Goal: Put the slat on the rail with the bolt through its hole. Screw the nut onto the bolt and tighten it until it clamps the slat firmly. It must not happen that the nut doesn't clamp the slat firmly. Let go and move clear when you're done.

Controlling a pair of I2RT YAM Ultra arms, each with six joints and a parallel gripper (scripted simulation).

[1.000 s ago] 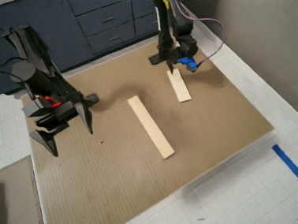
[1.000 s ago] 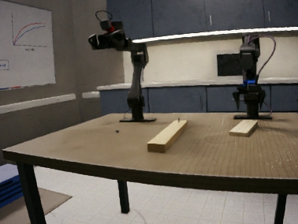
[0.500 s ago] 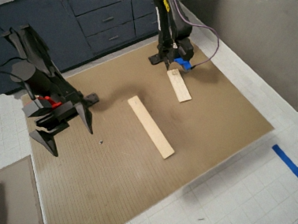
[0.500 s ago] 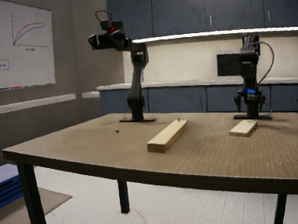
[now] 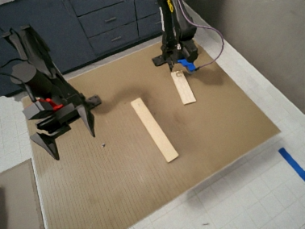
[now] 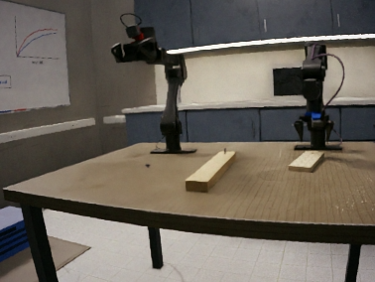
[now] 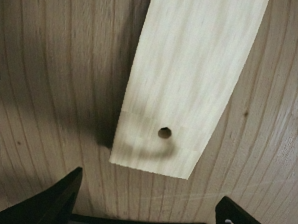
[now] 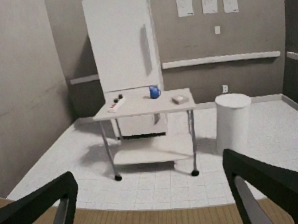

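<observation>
While my left gripper point(image 5: 182, 70) point(image 6: 314, 140) point(image 7: 155, 191) hangs open and empty, the slat point(image 5: 185, 90) point(image 6: 307, 161) point(image 7: 185, 75) at twelve o'clock in its wrist view could twist under an off-centre grip, its hole point(image 7: 164, 133) later missing the bolt point(image 6: 225, 150).

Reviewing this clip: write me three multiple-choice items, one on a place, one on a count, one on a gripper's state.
1. Where is the bolt?
A) through the slat's hole
B) standing on the rail
C) between the right gripper's fingers

2. How many pale wooden pieces lie on the table?
A) one
B) three
C) two

3. How is the left gripper?
A) open
B) shut on the slat
C) shut on nothing

1: B, the bolt rises near one end of the rail.
2: C, only the rail and the slat lie there.
3: A, the left gripper has its fingers wide apart, short of the slat's end.
</observation>
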